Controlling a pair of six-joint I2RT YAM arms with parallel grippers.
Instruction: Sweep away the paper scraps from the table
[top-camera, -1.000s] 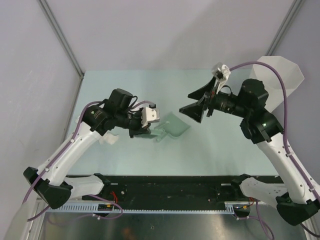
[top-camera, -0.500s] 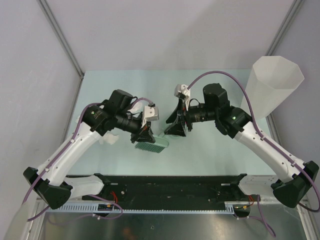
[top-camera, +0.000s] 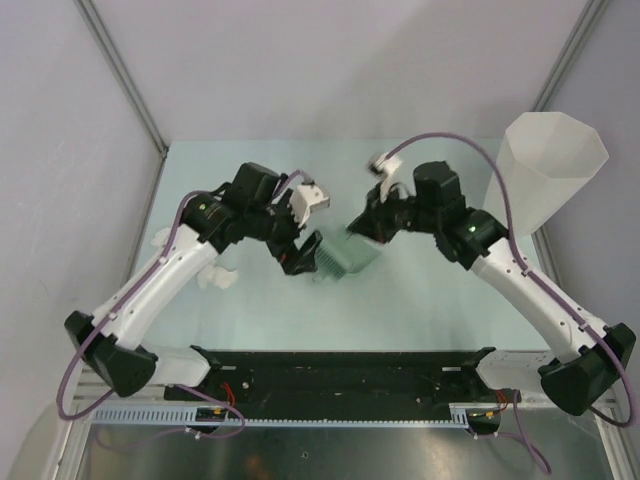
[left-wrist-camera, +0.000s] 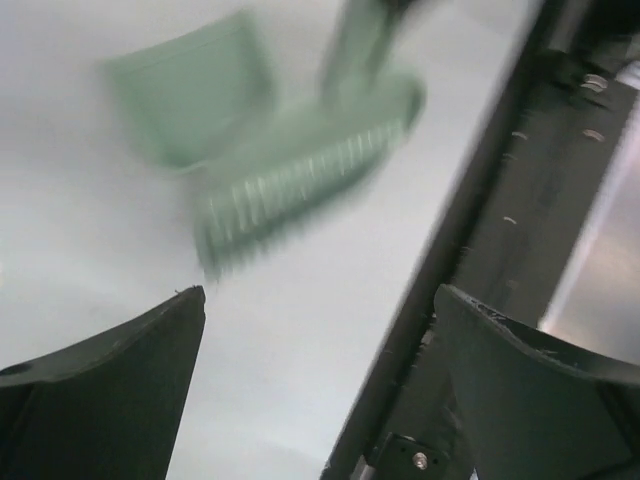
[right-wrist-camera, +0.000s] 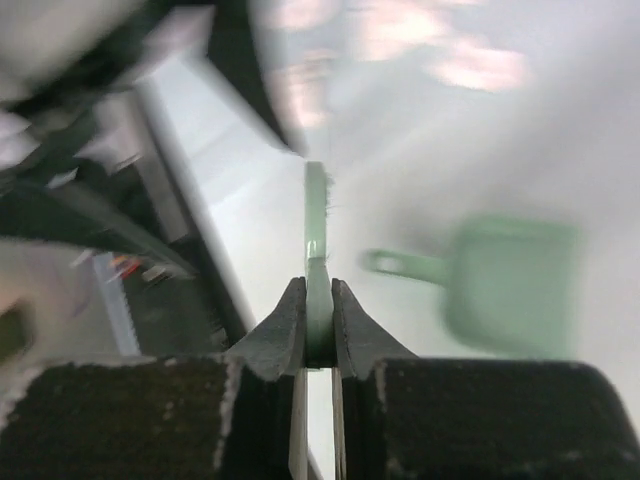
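Observation:
A green brush (top-camera: 312, 253) is held up and a green dustpan (top-camera: 352, 256) lies at the middle of the pale mint table (top-camera: 430, 300). My right gripper (top-camera: 366, 224) is shut on the brush's thin handle (right-wrist-camera: 317, 290); the right wrist view also has the blurred dustpan (right-wrist-camera: 510, 285) off to the right. My left gripper (top-camera: 300, 243) stands open just left of the brush, nothing between its fingers. Ahead of that gripper (left-wrist-camera: 320, 310), the left wrist view shows the brush's bristles (left-wrist-camera: 300, 180) and the dustpan (left-wrist-camera: 190, 100). Two small white bits, possibly paper scraps (top-camera: 215, 278), lie by the left arm.
A tall white faceted bin (top-camera: 555, 180) stands at the table's back right corner. A black rail (top-camera: 340, 370) runs along the near edge, and grey walls close in the sides and back.
My left gripper has let go of the brush and opened. My right arm moved down and shut on the brush handle.

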